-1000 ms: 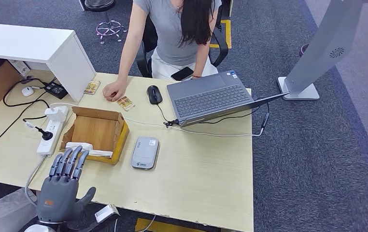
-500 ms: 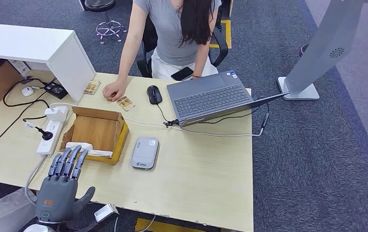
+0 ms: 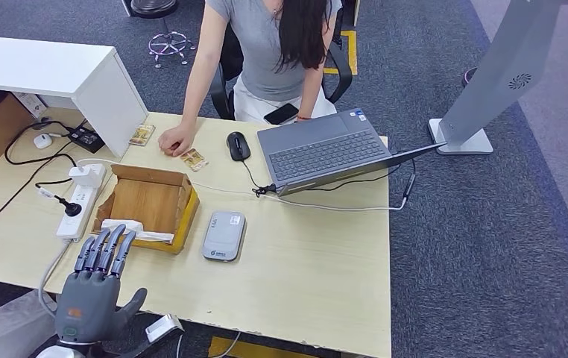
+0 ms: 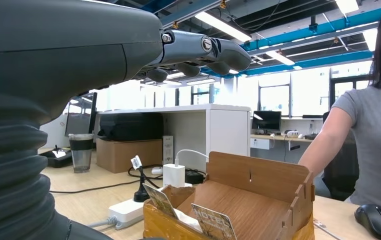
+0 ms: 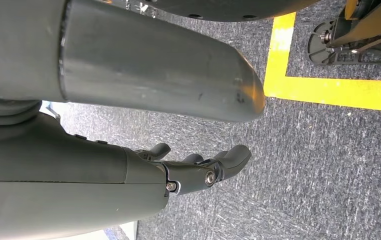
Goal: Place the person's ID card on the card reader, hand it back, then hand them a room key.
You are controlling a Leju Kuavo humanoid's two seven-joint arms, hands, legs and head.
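A small ID card (image 3: pixel 193 159) lies on the table beside the person's hand (image 3: pixel 175 140). The grey card reader (image 3: pixel 223 235) sits flat near the table's middle. An open cardboard box (image 3: pixel 149 205) holds upright key cards (image 4: pixel 213 224), seen close in the left wrist view. My left hand (image 3: pixel 98 287) hovers at the near table edge just short of the box, fingers (image 4: pixel 203 48) straight and apart, holding nothing. My right hand (image 5: pixel 198 167) hangs over the carpet with its fingers loosely extended and nothing in them.
A laptop (image 3: pixel 326 151) and mouse (image 3: pixel 238 145) sit at the far side, with a cable across the table. A power strip (image 3: pixel 78 201) and charger lie left of the box. Another card (image 3: pixel 142 134) rests by a white cabinet (image 3: pixel 65 74). The person sits opposite.
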